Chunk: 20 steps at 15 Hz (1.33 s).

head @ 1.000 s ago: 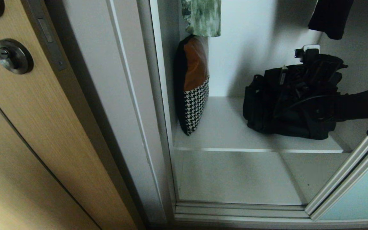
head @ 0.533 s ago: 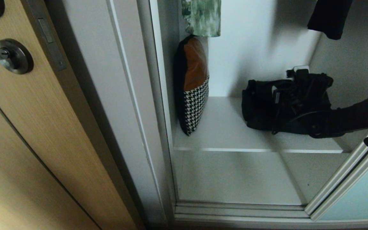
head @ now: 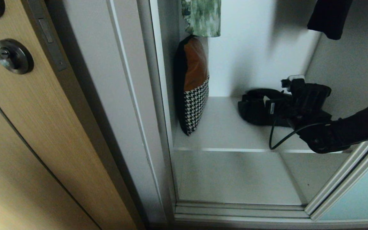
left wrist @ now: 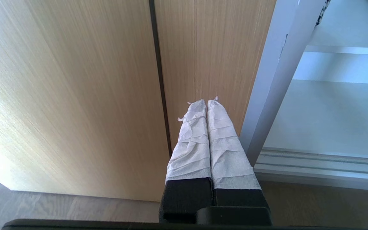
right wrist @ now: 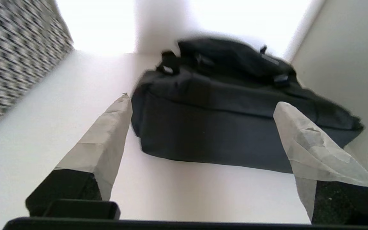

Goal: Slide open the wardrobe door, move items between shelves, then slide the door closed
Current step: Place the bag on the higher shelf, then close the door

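Let go since a second ago, the black bag (head: 256, 107) now lies slumped flat on the upper shelf (head: 225, 127), where before it stood there bulging, held by the right gripper (right wrist: 203, 103). That gripper's taped fingers (right wrist: 107, 131) have spread wide apart and grip nothing; in the right wrist view the bag sits just beyond their tips, apart from them. In the head view the right arm (head: 347, 134) reaches in from the right over the shelf's front edge, its wrist covering the near right part of the bag, and a thin black cable (head: 275, 137) loops down from it across the shelf edge.

At the left end of the same shelf a cushion (head: 194, 86), orange above and houndstooth below, stands on edge against the wardrobe's side wall, well apart from the bag. A green patterned garment (head: 202, 16) hangs above it and a dark garment (head: 329, 16) hangs above the bag. The lower shelf (head: 235, 179) lies below. The sliding wardrobe door (head: 359, 195) stands slid to the right, its silver frame slanting across the lower right corner. Left of the wardrobe is the wood-grain door (head: 37, 134) with its round lock (head: 13, 56). The left gripper (left wrist: 208, 105) is parked low before that door, fingers pressed together.
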Available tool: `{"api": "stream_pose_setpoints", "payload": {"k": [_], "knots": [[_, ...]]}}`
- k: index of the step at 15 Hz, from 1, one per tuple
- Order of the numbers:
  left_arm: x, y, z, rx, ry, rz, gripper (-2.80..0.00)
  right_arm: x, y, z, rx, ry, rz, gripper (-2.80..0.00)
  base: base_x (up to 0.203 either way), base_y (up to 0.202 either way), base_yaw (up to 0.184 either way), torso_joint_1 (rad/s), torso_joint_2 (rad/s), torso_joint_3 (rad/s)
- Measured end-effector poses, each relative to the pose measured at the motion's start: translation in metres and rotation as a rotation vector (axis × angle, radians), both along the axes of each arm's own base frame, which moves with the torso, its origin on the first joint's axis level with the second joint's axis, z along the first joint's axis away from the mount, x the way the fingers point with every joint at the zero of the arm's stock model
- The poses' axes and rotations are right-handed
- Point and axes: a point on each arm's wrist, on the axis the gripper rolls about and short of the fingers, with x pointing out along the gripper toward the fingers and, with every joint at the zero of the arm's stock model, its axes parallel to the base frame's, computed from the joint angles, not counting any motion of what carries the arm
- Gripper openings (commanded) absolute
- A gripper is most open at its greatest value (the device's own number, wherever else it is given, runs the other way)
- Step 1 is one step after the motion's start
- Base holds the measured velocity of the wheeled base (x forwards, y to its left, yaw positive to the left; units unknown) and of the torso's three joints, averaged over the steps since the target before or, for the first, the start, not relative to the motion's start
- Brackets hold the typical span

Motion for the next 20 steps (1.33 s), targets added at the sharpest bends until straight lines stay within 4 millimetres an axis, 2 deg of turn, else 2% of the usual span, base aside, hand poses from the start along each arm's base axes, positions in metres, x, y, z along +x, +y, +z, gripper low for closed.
{"api": "stream_pose_setpoints", "payload": {"k": [1, 2, 6, 9, 15, 20], "knots": [[0.0, 0.0, 0.0, 0.0, 0.0, 0.0, -2.8, -0.009, -0.001, 0.006, 0.002, -0.008, -0.001, 0.0, 0.0, 0.0, 0.0, 0.0, 0.0, 0.0], [0.0, 0.0, 0.0, 0.001, 0.0, 0.001, -2.8, -0.02, -0.002, 0.015, 0.003, -0.019, -0.003, -2.8, 0.0, 0.0, 0.0, 0.0, 0.0, 0.0], [0.0, 0.0, 0.0, 0.0, 0.0, -0.001, -2.8, -0.079, -0.009, 0.049, 0.002, -0.055, -0.006, -2.8, 0.0, 0.0, 0.0, 0.0, 0.0, 0.0], [0.0, 0.0, 0.0, 0.001, 0.0, 0.0, -2.8, -0.137, -0.016, 0.06, -0.007, -0.051, -0.002, -2.8, 0.0, 0.0, 0.0, 0.0, 0.0, 0.0], [0.0, 0.0, 0.0, 0.001, 0.0, 0.0, -2.8, -0.257, -0.032, 0.037, -0.027, -0.023, -0.008, -2.8, 0.0, 0.0, 0.0, 0.0, 0.0, 0.0], [0.0, 0.0, 0.0, 0.0, 0.0, 0.0, -2.8, -0.349, -0.044, -0.002, -0.041, 0.002, -0.029, -2.8, 0.0, 0.0, 0.0, 0.0, 0.0, 0.0]]}}
